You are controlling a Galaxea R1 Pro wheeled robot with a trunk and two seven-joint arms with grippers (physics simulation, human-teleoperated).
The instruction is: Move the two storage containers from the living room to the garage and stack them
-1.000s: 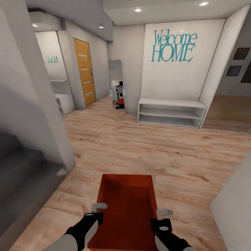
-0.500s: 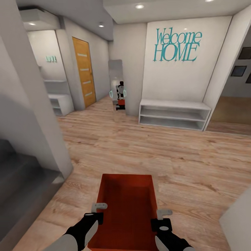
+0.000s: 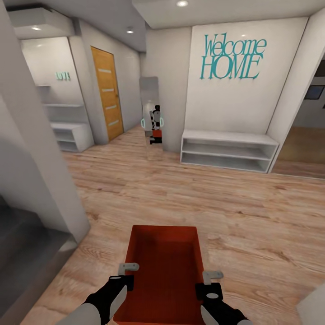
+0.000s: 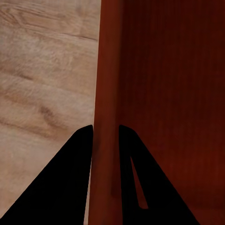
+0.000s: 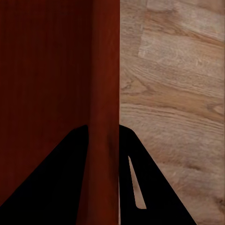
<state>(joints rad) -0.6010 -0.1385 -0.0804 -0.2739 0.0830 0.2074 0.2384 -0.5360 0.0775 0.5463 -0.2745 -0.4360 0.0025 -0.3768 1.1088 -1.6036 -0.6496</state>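
Note:
One orange-red storage container (image 3: 164, 266), lidless and empty, hangs in front of me above light wood plank flooring. My left gripper (image 3: 127, 273) is shut on its left wall and my right gripper (image 3: 206, 280) is shut on its right wall. In the left wrist view that gripper (image 4: 106, 133) has its black fingers on either side of the thin container wall (image 4: 108, 84). In the right wrist view the other gripper (image 5: 104, 133) pinches the opposite container wall (image 5: 105, 70) the same way.
A hallway lies ahead. An orange-wood door (image 3: 107, 92) with frosted strips is at the back left. A mirror (image 3: 151, 110) and a low white shelf bench (image 3: 228, 150) under a "Welcome HOME" sign (image 3: 232, 56) stand ahead. A white wall corner (image 3: 45, 149) and grey stairs (image 3: 27, 253) are close on the left.
The whole view has shifted: the camera has moved forward and turned a little left, with the left wall corner sliding left. The container and both grippers keep their place in the picture.

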